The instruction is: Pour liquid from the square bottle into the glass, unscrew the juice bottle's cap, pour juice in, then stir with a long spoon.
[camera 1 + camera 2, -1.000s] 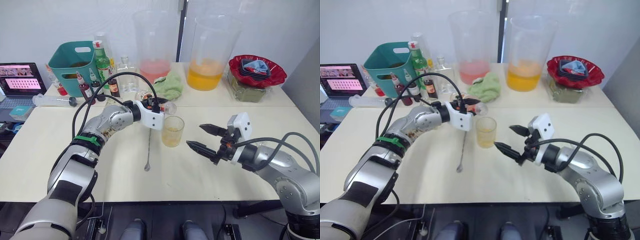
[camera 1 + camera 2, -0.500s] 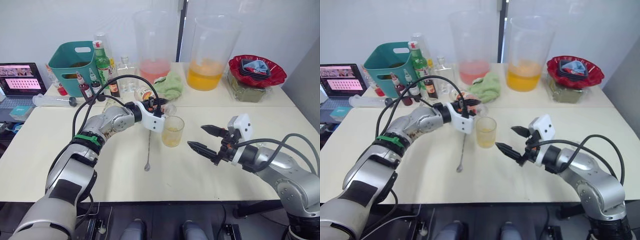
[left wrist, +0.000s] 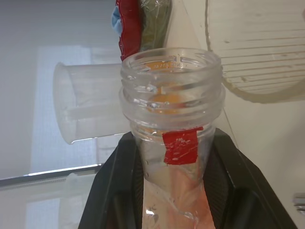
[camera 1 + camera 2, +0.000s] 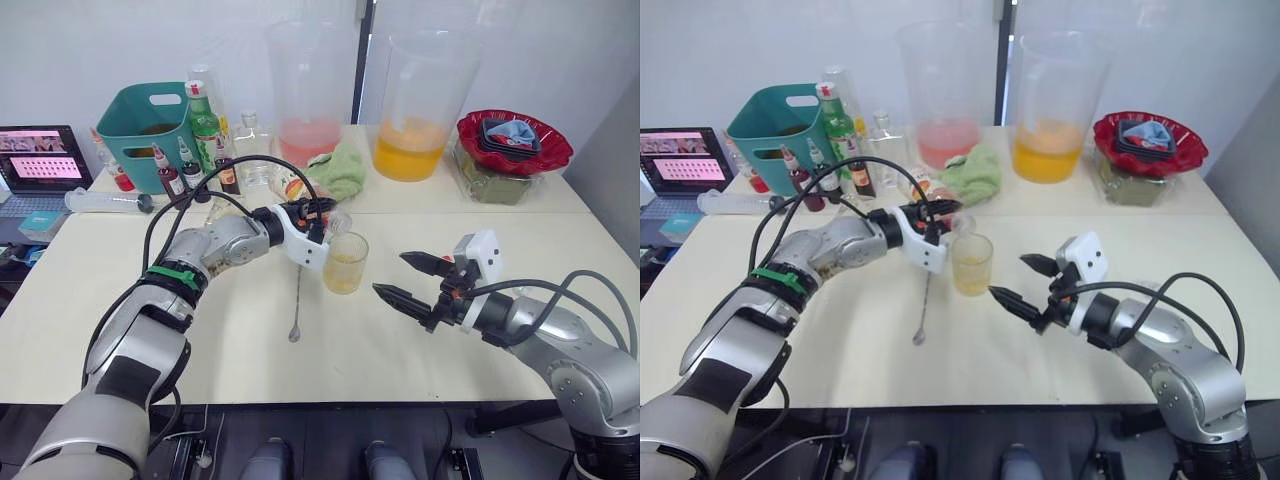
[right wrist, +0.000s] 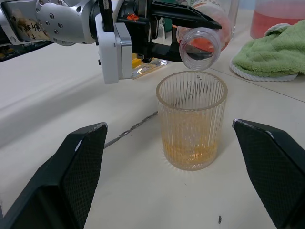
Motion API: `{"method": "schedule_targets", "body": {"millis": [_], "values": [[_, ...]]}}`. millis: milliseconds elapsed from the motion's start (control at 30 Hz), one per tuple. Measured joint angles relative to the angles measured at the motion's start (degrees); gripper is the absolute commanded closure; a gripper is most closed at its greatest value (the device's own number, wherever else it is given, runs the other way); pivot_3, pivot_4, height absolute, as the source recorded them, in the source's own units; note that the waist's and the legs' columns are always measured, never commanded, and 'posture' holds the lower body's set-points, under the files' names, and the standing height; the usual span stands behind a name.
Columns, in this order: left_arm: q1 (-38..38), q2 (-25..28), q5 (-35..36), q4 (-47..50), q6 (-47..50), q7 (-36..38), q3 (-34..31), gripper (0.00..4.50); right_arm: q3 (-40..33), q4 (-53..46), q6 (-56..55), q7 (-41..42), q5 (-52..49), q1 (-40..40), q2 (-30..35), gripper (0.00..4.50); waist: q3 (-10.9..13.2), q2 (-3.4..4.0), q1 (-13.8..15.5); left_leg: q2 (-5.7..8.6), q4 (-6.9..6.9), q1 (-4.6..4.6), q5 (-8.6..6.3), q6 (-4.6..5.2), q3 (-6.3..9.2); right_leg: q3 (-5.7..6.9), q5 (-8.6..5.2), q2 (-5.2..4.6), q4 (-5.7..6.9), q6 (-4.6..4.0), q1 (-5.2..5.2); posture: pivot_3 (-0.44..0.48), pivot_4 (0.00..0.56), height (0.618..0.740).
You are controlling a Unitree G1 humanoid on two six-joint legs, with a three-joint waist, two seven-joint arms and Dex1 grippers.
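My left gripper (image 4: pixel 318 220) is shut on the neck of the juice bottle (image 4: pixel 300 192), which has an orange-red label and pale pink juice. The bottle is tipped with its base up, and its open mouth (image 5: pixel 200 45) sits just above the far rim of the glass (image 4: pixel 346 262). No stream shows. A little yellow-orange liquid lies in the ribbed glass (image 5: pixel 192 126). My right gripper (image 4: pixel 390 273) is open and empty, right of the glass. The long spoon (image 4: pixel 297 298) lies on the table left of the glass. What seems to be the square bottle (image 5: pixel 144 67) peeks out behind the left gripper. The cap is out of view.
Two big pitchers stand at the back, one with pink liquid (image 4: pixel 310 90) and one with orange (image 4: pixel 425 100). Between them lies a green cloth (image 4: pixel 340 170). A teal basket (image 4: pixel 150 120), a green bottle (image 4: pixel 205 115) and small sauce bottles crowd the back left. A red bowl (image 4: pixel 515 140) sits back right.
The left gripper has turned the juice bottle further, lifting its base and lowering its mouth toward the glass. The right gripper has hardly moved.
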State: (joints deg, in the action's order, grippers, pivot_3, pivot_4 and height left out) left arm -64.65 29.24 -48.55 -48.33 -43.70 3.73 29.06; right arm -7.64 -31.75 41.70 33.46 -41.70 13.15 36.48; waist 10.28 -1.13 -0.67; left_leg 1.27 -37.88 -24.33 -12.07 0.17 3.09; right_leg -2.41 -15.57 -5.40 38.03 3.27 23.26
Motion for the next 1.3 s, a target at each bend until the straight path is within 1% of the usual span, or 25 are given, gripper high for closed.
{"method": "schedule_targets", "body": {"millis": [167, 433, 800, 1033, 1200, 1300], "values": [[-1.5, 0.7, -2.0, 0.0, 0.0, -3.1, 0.9, 3.24, 0.0, 0.2, -0.1, 0.1, 0.4, 0.0, -0.4, 0.06, 0.0, 0.0, 0.0, 0.0, 0.0, 0.01, 0.0, 0.0, 0.0, 0.0, 0.0, 0.0, 0.01, 0.0, 0.0, 0.0, 0.15, 0.74], [-1.7, 1.0, -3.8, 0.0, -0.1, -5.6, 2.7, 3.24, 0.1, 0.8, -0.4, 0.1, 1.3, -0.1, -2.0, 0.06, 0.0, 0.0, 0.0, 0.0, 0.0, 0.0, 0.0, 0.0, 0.0, 0.0, 0.0, 0.0, 0.03, 0.0, 0.0, 0.0, 0.15, 0.74], [-1.7, 1.4, -3.7, -0.4, -0.1, -5.6, 3.4, 3.24, 0.4, 0.8, -0.5, 0.2, 2.3, -0.1, -2.7, 0.06, 0.0, 0.0, 0.0, 0.01, 0.0, 0.01, 0.0, 0.0, 0.0, 0.0, 0.0, 0.0, 0.04, 0.0, 0.0, 0.0, 0.15, 0.74], [-1.7, 0.7, 0.4, -1.7, 0.1, -1.9, 3.0, 3.24, 0.4, 0.8, -0.5, 0.1, 2.3, 0.1, -2.7, 0.06, 0.0, 0.0, 0.0, 0.01, -0.01, 0.01, 0.0, 0.0, 0.0, 0.0, 0.0, -0.01, 0.05, 0.0, 0.0, 0.0, 0.15, 0.74], [-1.7, -0.4, 5.9, -1.7, 0.6, 2.3, 0.7, 3.24, 0.5, 1.0, -0.4, 0.5, 2.3, 1.8, -2.6, 0.06, 0.0, 0.0, -0.1, 0.0, -0.01, 0.02, 0.0, 0.0, 0.0, 0.0, 0.0, 0.0, 0.05, 0.0, 0.0, 0.0, 0.15, 0.74], [-1.3, -0.9, 10.3, -0.9, 1.7, 5.8, -1.7, 3.24, 0.5, 1.7, -0.2, 1.1, 2.3, 2.7, -2.2, 0.06, 0.0, 0.0, -0.1, 0.0, -0.01, 0.01, 0.0, 0.0, 0.0, 0.0, 0.0, 0.0, 0.06, 0.0, 0.0, 0.0, 0.15, 0.74]]}}
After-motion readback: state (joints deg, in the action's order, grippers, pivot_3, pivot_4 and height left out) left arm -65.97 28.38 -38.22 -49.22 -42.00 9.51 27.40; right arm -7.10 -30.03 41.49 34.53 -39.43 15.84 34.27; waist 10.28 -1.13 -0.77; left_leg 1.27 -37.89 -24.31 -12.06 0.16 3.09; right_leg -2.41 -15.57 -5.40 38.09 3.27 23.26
